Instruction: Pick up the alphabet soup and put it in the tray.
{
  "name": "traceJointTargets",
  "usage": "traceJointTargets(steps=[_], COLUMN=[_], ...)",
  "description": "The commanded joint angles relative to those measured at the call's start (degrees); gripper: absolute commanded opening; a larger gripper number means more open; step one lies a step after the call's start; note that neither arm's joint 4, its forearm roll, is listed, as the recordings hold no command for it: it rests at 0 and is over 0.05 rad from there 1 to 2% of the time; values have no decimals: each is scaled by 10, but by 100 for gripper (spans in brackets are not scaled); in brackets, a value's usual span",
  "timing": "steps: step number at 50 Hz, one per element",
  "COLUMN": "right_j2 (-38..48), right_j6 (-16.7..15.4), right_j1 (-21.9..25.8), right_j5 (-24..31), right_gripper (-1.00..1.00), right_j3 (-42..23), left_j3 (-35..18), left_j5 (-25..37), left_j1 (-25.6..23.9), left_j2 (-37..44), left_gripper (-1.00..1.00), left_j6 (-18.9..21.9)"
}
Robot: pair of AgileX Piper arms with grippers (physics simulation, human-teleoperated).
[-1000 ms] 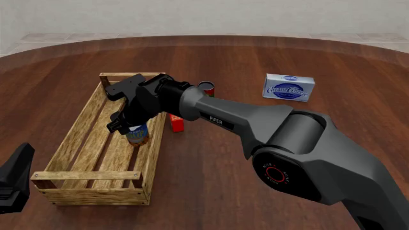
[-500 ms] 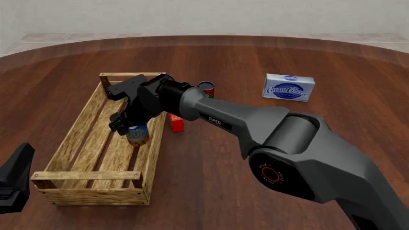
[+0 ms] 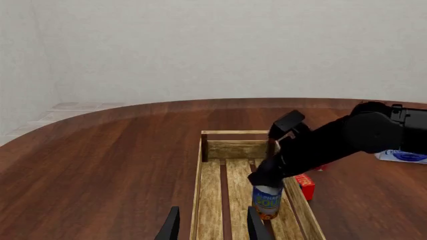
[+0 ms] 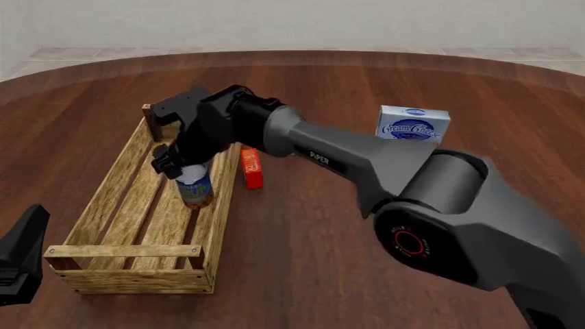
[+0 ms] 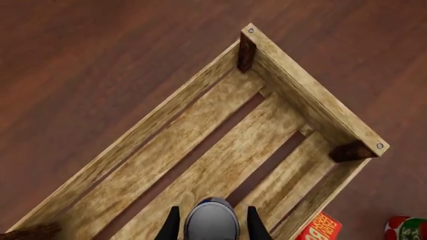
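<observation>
The alphabet soup, a blue-labelled can with an orange lower band, stands upright on the slats inside the tray, close to its right rail. My right gripper hangs just above the can's silver top. Its fingers flank the top with a narrow gap on each side, so it is open. From the left wrist the can shows below that gripper. My left gripper is open with nothing in it, short of the tray's near end.
A red box lies just outside the tray's right rail. A white and blue cream cheese box stands further right. A small red-and-green can sits beyond the red box. The right arm spans the table's middle.
The right gripper has lifted off the can and drawn toward the tray's far end, so more of the can shows. The can stays standing in the tray. The left arm is unmoved.
</observation>
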Motion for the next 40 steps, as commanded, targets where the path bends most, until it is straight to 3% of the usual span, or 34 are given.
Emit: traceJointTargets(steps=[1,12,23,40], right_j2=[-65,-120,-185,-332], right_j6=[-13,-44,-52,-78], right_j1=[-2,-8,-4,2], right_j5=[1,8,23,14], right_gripper=[100,100,100,100], right_j3=[38,66,90,187], left_j3=[0,0,0,0], left_j5=[0,0,0,0], left_j1=[0,0,0,0], left_j2=[0,0,0,0], left_gripper=[100,100,100,100], left_j6=[0,0,0,0])
